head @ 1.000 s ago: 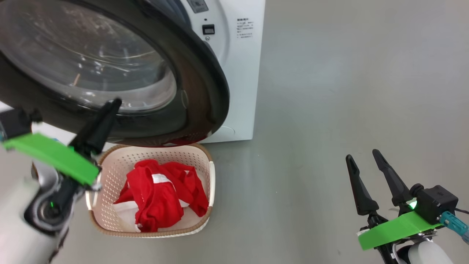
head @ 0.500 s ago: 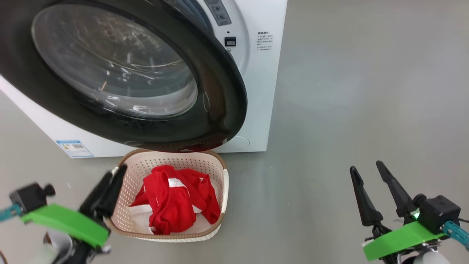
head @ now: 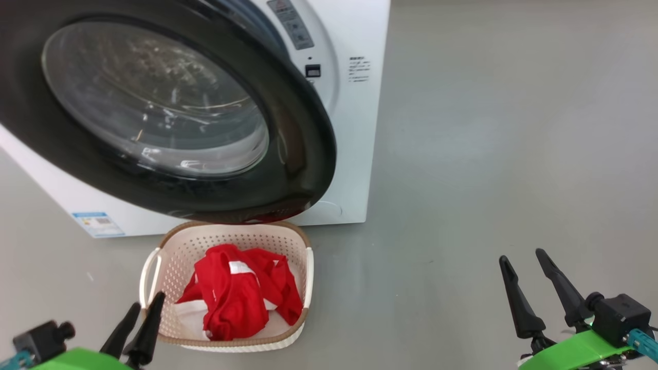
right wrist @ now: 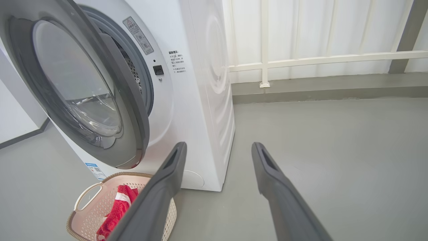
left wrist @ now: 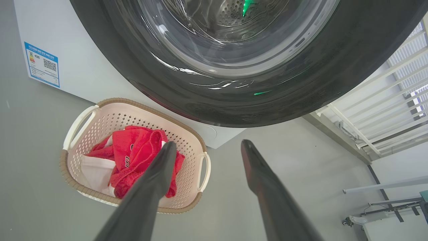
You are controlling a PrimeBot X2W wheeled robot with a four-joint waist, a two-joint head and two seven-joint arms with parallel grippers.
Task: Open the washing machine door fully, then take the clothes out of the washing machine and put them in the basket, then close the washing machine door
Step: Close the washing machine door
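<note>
While the door [head: 303, 169] stands ajar, the clothes [head: 231, 300] lie in the basket [head: 175, 259].
Door swung out from the white washing machine [head: 354, 128] — its black lower rim overhangs the basket's far edge. Basket upright on the grey floor [head: 488, 154], just in front of the machine; red clothes with white parts bunched inside, below the rim. Left gripper [left wrist: 208, 143] low beside the basket's near left corner, fingers apart, nothing between them. Right gripper [head: 522, 255] well to the right over bare floor — fingers likewise spread and empty, clear of every object.
</note>
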